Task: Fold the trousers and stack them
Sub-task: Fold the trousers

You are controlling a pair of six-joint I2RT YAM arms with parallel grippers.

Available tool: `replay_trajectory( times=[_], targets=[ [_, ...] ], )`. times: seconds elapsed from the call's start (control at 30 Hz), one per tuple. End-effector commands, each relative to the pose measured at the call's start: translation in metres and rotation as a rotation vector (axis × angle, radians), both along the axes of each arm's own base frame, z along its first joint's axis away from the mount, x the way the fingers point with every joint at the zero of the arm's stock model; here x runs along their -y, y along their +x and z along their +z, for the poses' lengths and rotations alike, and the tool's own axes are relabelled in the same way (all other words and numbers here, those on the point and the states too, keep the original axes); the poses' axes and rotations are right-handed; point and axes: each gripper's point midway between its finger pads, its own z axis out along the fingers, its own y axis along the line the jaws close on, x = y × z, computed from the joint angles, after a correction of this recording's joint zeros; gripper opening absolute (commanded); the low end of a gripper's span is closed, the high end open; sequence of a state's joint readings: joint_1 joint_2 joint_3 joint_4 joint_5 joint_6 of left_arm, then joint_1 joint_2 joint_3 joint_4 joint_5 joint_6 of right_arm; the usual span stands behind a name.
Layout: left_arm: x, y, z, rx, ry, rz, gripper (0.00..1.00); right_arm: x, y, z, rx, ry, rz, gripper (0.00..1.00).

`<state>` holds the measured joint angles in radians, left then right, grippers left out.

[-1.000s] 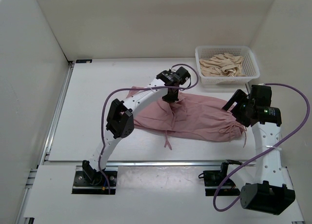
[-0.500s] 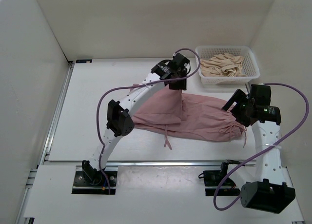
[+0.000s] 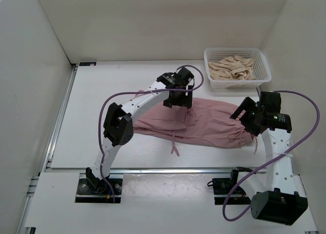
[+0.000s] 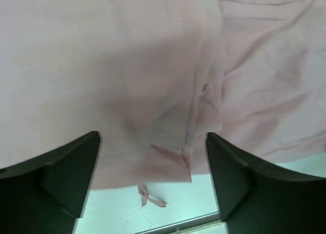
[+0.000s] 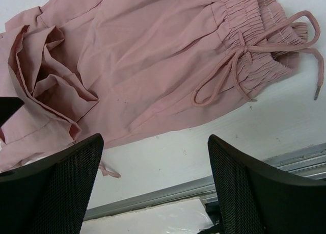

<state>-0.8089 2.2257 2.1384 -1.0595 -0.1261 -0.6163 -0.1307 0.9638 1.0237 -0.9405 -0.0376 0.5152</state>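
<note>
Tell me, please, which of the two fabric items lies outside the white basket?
The dusty-pink, thin wrinkled fabric trousers, spread on the white table; the crumpled beige cloth sits inside the white mesh basket.

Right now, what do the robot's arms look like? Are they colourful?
Both the left arm and the right arm are white tubes dotted with small holes, joined by chunky black joints. A purple cable loops along each one. The jaws are black and wide; the right pair shows a fine mesh texture.

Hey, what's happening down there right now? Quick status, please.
Left tool open, empty, over the trousers. Right tool open, empty, near the waistband. Trousers part-folded. Basket stands apart.
</note>
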Motion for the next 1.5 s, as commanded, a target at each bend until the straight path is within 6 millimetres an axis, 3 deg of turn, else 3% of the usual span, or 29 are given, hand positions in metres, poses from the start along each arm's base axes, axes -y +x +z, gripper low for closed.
replay_trajectory(
  times=[0.0, 0.07, 0.1, 0.17, 0.27, 0.37, 0.4, 0.47, 0.5, 0.53, 0.6, 0.7, 0.73, 0.77, 0.8, 0.83, 0.87, 0.9, 0.93, 1.0, 1.03, 1.07, 1.1, 1.27, 1.47],
  targets=[
    [0.009, -0.001, 0.056, 0.116, -0.085, 0.007, 1.0, -0.004, 0.005, 0.004, 0.031, 0.014, 0.026, 0.88],
    [0.016, 0.002, 0.029, 0.065, -0.051, -0.002, 1.0, -0.003, 0.007, 0.008, 0.042, 0.012, 0.026, 0.88],
    [0.026, 0.003, 0.032, 0.071, -0.067, -0.002, 1.0, -0.003, 0.008, 0.011, 0.051, 0.011, 0.026, 0.88],
    [0.035, 0.004, 0.011, 0.032, -0.056, -0.014, 1.0, -0.002, 0.005, 0.013, 0.054, 0.002, 0.019, 0.88],
    [0.047, -0.004, 0.002, 0.007, -0.057, -0.042, 0.97, -0.001, 0.001, 0.015, 0.062, -0.008, 0.013, 0.88],
    [0.033, -0.007, -0.002, 0.074, 0.049, 0.044, 0.82, 0.001, -0.006, 0.011, 0.04, -0.018, 0.014, 0.88],
    [0.026, -0.009, 0.01, 0.109, 0.062, 0.077, 0.77, 0.001, -0.006, 0.011, 0.04, -0.018, 0.014, 0.88],
    [0.011, -0.013, 0.012, 0.164, 0.113, 0.165, 0.77, 0.0, -0.007, 0.007, 0.03, -0.016, 0.015, 0.89],
    [0.008, -0.018, 0.027, 0.188, 0.095, 0.184, 0.81, 0.0, -0.007, 0.007, 0.03, -0.016, 0.015, 0.89],
    [0.004, -0.02, 0.029, 0.19, 0.094, 0.203, 0.9, -0.001, -0.007, 0.007, 0.031, -0.009, 0.02, 0.89],
    [-0.002, -0.024, 0.026, 0.182, 0.101, 0.21, 0.97, -0.001, -0.007, 0.007, 0.031, -0.009, 0.02, 0.89],
    [-0.005, -0.027, 0.023, 0.173, 0.117, 0.208, 1.0, -0.003, -0.005, 0.009, 0.041, -0.002, 0.027, 0.89],
    [-0.002, -0.031, 0.023, 0.173, 0.116, 0.197, 0.94, -0.003, -0.005, 0.009, 0.041, -0.002, 0.027, 0.89],
    [-0.001, -0.032, 0.028, 0.171, 0.1, 0.194, 0.75, -0.003, -0.005, 0.009, 0.041, -0.002, 0.027, 0.89],
    [0.008, -0.043, 0.028, 0.167, 0.099, 0.154, 0.24, -0.001, -0.005, 0.008, 0.04, -0.009, 0.021, 0.89],
    [0.01, -0.046, 0.027, 0.153, 0.095, 0.134, 0.16, -0.001, -0.005, 0.008, 0.04, -0.009, 0.021, 0.89],
    [0.017, -0.053, 0.026, 0.137, 0.082, 0.093, 0.15, -0.001, -0.005, 0.008, 0.04, -0.015, 0.029, 0.89],
    [0.028, -0.057, 0.031, 0.114, 0.037, 0.053, 0.17, 0.001, -0.005, 0.008, 0.039, -0.024, 0.023, 0.89],
    [0.033, -0.058, 0.019, 0.092, 0.049, 0.028, 0.34, 0.001, -0.006, 0.01, 0.048, -0.025, 0.023, 0.89],
    [0.044, -0.058, 0.018, 0.09, 0.041, 0.004, 0.63, 0.002, -0.007, 0.006, 0.038, -0.031, 0.018, 0.89],
    [0.046, -0.058, 0.014, 0.083, 0.052, 0.004, 0.74, 0.002, -0.008, 0.008, 0.05, -0.033, 0.017, 0.89],
    [0.047, -0.057, -0.002, 0.065, 0.08, 0.002, 0.89, 0.002, -0.011, 0.007, 0.038, -0.031, 0.017, 0.89],
    [0.053, -0.055, -0.002, 0.064, 0.067, -0.001, 0.92, 0.002, -0.01, 0.01, 0.047, -0.032, 0.017, 0.9],
    [0.06, -0.047, -0.03, 0.06, 0.104, 0.005, 0.92, 0.003, -0.015, 0.014, 0.054, -0.046, 0.019, 0.91],
    [0.053, -0.027, -0.042, 0.112, 0.16, 0.044, 0.7, 0.005, -0.018, 0.015, 0.055, -0.047, 0.01, 0.91]
  ],
)
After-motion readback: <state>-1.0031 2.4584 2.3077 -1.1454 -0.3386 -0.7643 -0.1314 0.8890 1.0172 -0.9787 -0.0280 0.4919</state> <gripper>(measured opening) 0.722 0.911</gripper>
